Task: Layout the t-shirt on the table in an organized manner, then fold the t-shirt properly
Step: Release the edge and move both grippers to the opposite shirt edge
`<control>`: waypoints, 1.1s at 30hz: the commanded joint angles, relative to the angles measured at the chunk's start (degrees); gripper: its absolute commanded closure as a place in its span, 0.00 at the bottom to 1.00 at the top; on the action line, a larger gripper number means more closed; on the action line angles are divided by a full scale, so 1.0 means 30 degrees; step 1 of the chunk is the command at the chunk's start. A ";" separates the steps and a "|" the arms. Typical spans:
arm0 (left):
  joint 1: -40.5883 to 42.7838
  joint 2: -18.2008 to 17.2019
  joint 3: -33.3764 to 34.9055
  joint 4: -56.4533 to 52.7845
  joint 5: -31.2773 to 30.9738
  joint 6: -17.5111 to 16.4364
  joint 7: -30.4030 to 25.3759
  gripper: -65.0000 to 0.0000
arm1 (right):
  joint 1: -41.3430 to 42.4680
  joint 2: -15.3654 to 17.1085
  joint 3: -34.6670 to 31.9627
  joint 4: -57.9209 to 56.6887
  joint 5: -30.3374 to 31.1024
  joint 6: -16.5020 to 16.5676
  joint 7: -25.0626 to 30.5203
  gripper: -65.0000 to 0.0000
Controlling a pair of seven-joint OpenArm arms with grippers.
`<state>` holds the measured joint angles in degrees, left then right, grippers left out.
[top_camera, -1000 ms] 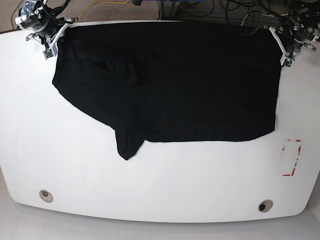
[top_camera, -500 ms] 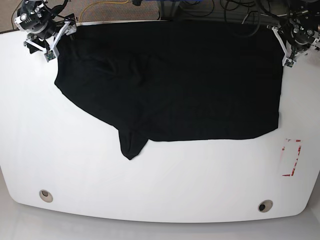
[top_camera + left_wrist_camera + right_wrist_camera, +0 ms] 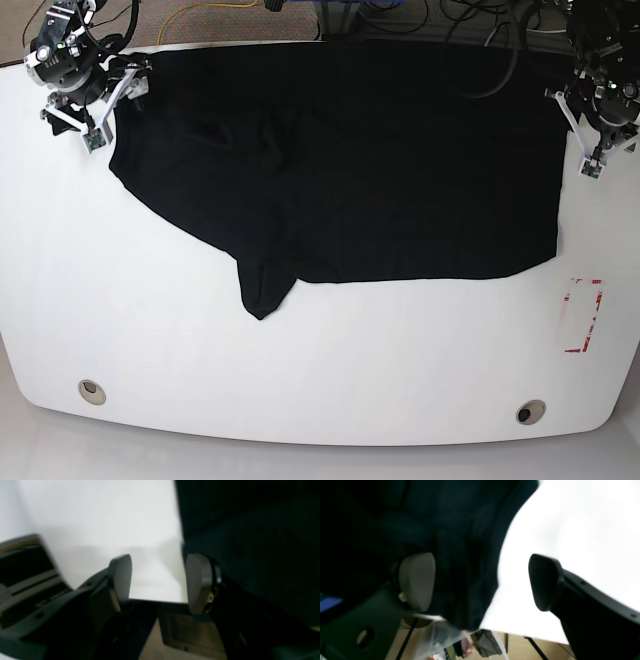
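So the shirt [image 3: 340, 165] is spread black across the far half of the table [image 3: 300, 380], long axis running side to side, one sleeve poking out toward the near edge.

Both grippers sit at the far corners. The right gripper [image 3: 480, 580] has its jaws wide apart and holds nothing. The shirt's edge passes between them but nothing pinches it. The left gripper [image 3: 158, 580] is spread too, only bare table between the jaws, with the shirt just beside one finger.

Each arm has the shirt lying inboard of it. My guess: the stray sleeve is nearer the right arm, so that side probably tidies it.
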<state>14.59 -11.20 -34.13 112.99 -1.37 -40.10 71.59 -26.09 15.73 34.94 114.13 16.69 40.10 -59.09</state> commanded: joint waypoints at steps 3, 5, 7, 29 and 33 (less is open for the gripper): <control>-0.2709 -0.1145 -0.0155 0.0388 0.0001 0.0032 0.1293 0.49 | 0.1208 0.0194 0.0149 0.0273 0.0108 -0.0032 -0.0157 0.14; -0.3794 -0.1233 -0.0184 0.0330 0.0030 0.0032 0.1440 0.49 | 0.1677 0.0165 0.0149 0.0214 0.0108 -0.0032 -0.0157 0.14; -0.4966 -0.1233 -0.0184 0.0271 0.0118 0.0032 0.1411 0.49 | 0.2058 0.0165 0.0149 0.0126 0.0108 -0.0032 -0.0157 0.14; -1.3405 -0.1819 0.1369 -1.4264 0.0148 0.0032 -0.6150 0.49 | 0.9238 -0.0128 -0.1727 -0.4767 0.0049 -0.0032 -0.0186 0.14; -1.4050 -0.1995 0.2160 -1.7224 0.0060 0.0032 -0.7908 0.49 | 1.0586 -0.0568 -0.2108 -0.6350 0.0049 -0.0032 -0.0186 0.14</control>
<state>-24.82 -15.70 -28.10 63.92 -0.58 -40.38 50.98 3.07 14.24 28.71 96.49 15.90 39.97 -60.51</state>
